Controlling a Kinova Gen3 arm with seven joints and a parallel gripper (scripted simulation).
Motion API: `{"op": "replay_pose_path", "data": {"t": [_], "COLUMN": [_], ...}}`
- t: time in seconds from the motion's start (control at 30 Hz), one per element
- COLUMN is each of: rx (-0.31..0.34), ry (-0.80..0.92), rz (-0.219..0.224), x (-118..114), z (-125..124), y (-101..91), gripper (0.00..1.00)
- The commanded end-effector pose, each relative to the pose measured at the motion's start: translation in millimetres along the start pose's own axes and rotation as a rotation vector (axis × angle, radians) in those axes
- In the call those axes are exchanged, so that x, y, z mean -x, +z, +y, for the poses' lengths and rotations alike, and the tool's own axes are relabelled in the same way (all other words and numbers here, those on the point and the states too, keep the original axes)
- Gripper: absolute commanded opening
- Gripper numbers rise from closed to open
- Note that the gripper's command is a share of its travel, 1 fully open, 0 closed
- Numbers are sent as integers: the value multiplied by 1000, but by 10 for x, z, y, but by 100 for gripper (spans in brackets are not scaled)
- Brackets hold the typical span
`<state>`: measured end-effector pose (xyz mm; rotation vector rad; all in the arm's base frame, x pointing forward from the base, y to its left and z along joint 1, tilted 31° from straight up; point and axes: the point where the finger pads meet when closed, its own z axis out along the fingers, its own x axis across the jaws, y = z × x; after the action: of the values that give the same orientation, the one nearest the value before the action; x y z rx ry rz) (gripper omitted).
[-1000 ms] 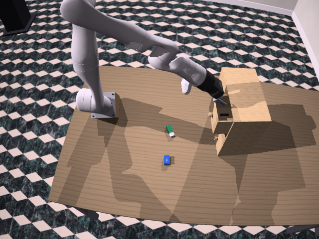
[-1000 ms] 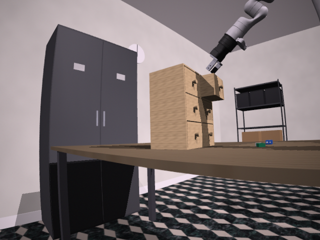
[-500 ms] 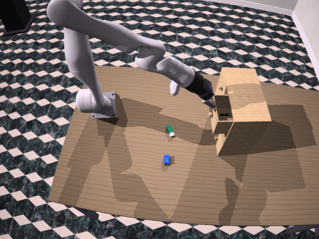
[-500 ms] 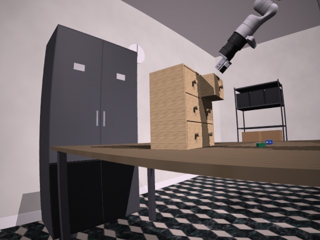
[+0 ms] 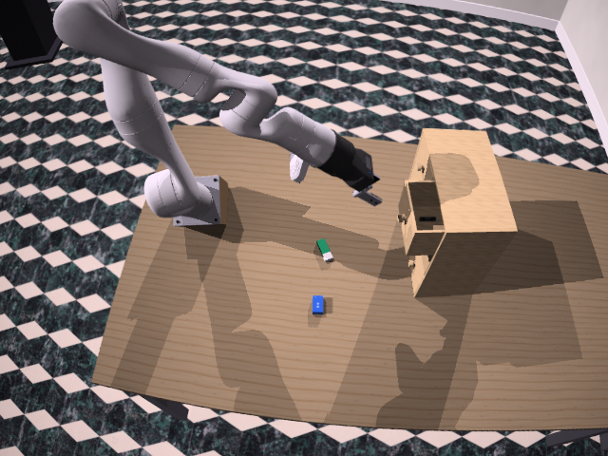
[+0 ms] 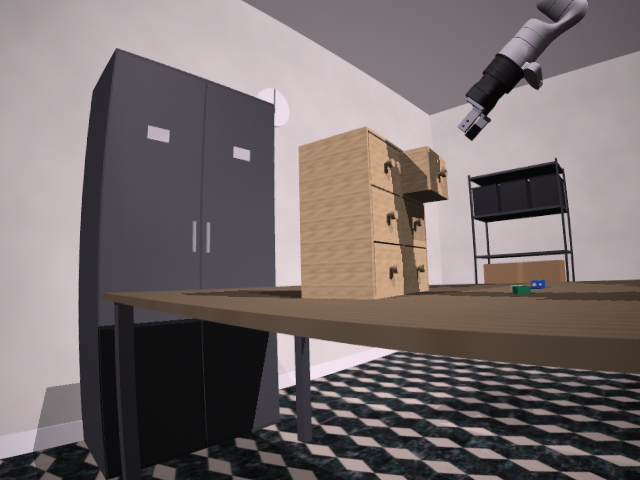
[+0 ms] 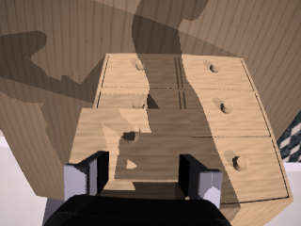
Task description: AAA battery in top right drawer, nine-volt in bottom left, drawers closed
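In the top view, a blue block [image 5: 317,304] [image 6: 538,284], likely the nine-volt battery, lies below-left of the gripper [image 5: 373,190] [image 6: 466,133] [image 7: 143,174], which is open and holds nothing. Right of it, the top-right drawer [image 5: 426,243] [image 6: 416,170] [image 7: 165,157] stands out, a dark piece [image 5: 427,218] inside, probably the AAA battery. Placing seems done; next, push the drawer's front squarely in.

1. Counter [image 5: 275,353] [image 6: 361,315]: showing brown wood, fine darker grain lines running across.
2. Chest [image 5: 471,181] [image 6: 336,217] [image 7: 268,207]: wearing paler tan wood grain.
3. Floor [image 5: 48,275] [image 6: 413,403]: repeating pale pinkish diamonds against dark green-black marbling.
4. Small block [image 5: 317,304] [image 6: 538,284]: showing bright blue, pale dots marking it.
5. Small stick [image 5: 324,249] [image 6: 521,289]: pairing green with white.
6. Cabinet [image 6: 155,206]: showing dark grey, with pale labels.
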<state>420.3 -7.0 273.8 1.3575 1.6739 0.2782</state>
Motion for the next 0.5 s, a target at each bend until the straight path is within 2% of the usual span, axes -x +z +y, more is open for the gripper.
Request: {"op": "replay_pose_path", "data": {"t": [0.0, 0.23, 0.47], "rx": [12, 12, 12], "ry": [-24, -24, -24], "rz": [7, 7, 7], "x": [-86, -83, -82], "z": [17, -82, -105], "y": [-122, -255, -287], "gripper": [100, 100, 100]}}
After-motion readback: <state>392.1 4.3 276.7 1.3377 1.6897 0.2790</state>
